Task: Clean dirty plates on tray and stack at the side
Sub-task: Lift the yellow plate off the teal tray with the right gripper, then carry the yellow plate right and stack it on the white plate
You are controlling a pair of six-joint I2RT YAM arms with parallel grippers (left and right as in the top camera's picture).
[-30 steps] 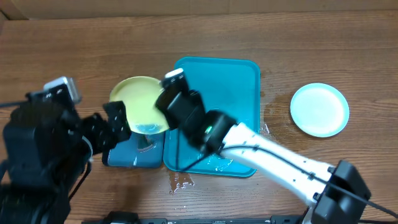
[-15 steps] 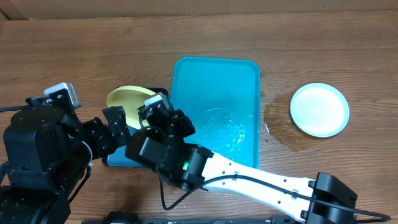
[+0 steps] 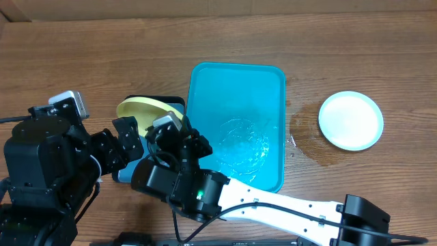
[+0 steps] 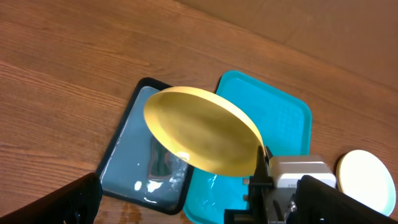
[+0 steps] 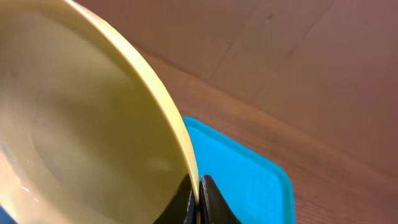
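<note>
My right gripper point(image 5: 198, 194) is shut on the rim of a yellow-green plate point(image 5: 81, 124) and holds it tilted on edge. In the overhead view this plate point(image 3: 140, 108) hangs over a small black-rimmed blue tray point(image 3: 147, 171), left of the teal tray point(image 3: 235, 89). The left wrist view shows the plate point(image 4: 199, 137) raised, with the right gripper point(image 4: 261, 167) at its lower right rim. A light-blue rimmed plate point(image 3: 350, 120) lies on the table at the right. My left gripper point(image 3: 128, 145) is open and empty, just left of the held plate. No second yellow-green plate is in view.
The teal tray holds a film of water point(image 3: 242, 140). Wet patches lie on the wood right of it point(image 3: 304, 137). The black-rimmed tray point(image 4: 140, 158) holds water and a dark object. The right arm point(image 3: 273, 201) crosses the table's front.
The right arm has raised the yellow-green plate a little above the black-rimmed tray, tilting it more on edge. The left arm has stayed put.
</note>
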